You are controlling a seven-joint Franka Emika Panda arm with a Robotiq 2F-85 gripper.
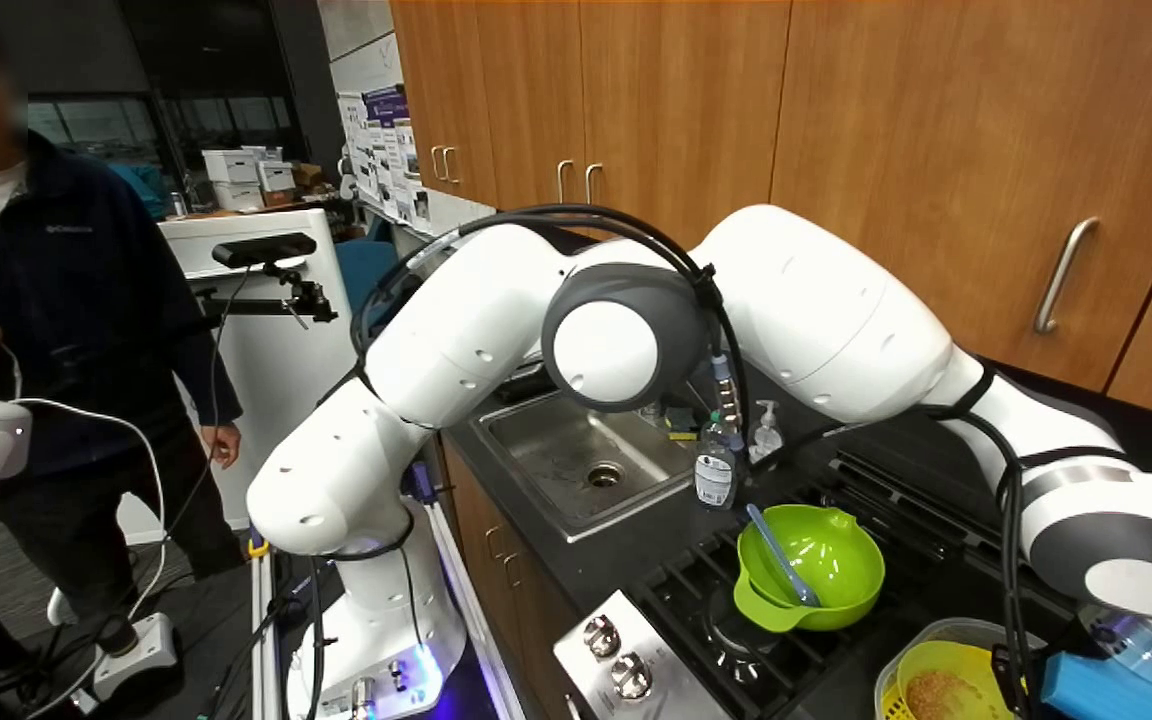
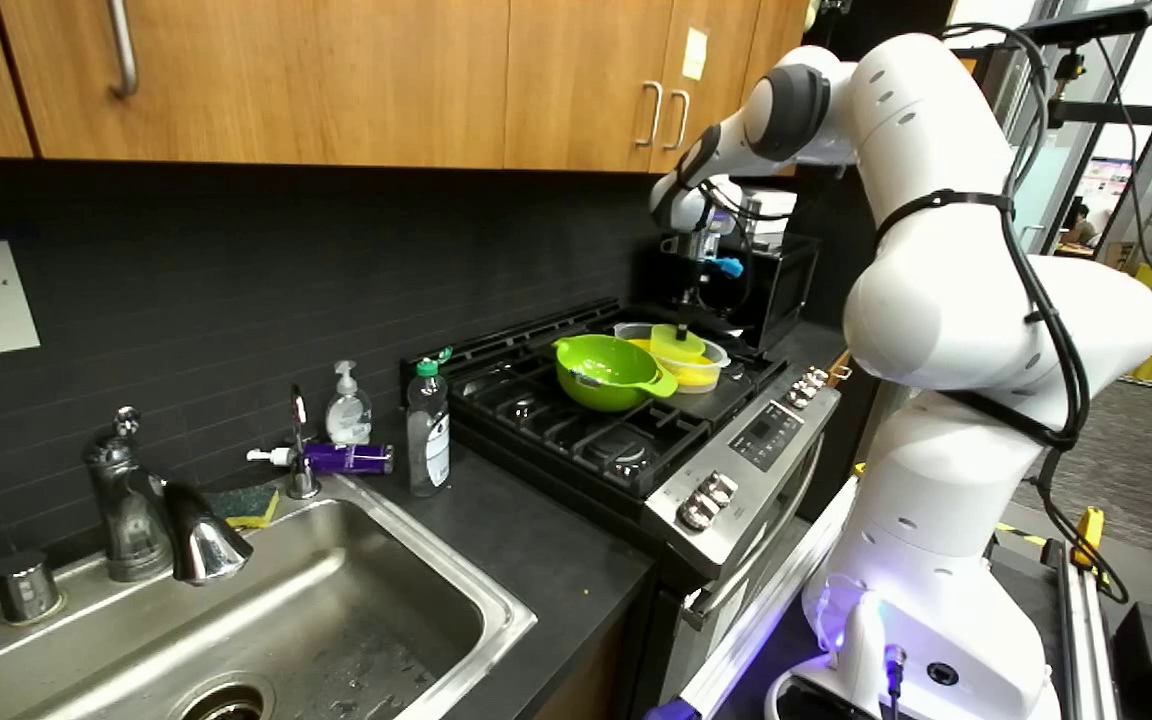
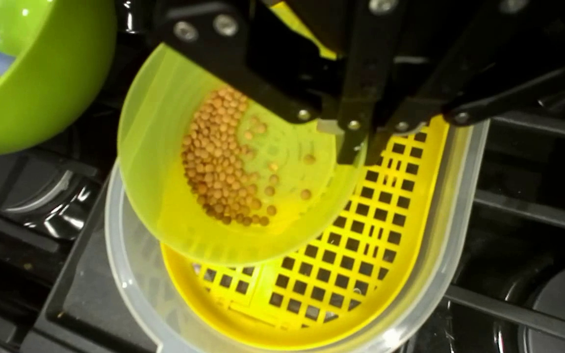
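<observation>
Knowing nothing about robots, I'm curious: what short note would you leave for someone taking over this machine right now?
Fingers: shut on the rim of the yellow-green cup, one inside it, one outside.
Things: the cup is over the yellow basket in the clear tub on the stove; whether cup and basket touch, I can't tell. The green bowl, with a blue utensil in it, stands beside the tub.
Done: the cup is gripped, small orange-brown pieces bunched to one side inside.
Left: the cup is not yet released or emptied.
</observation>
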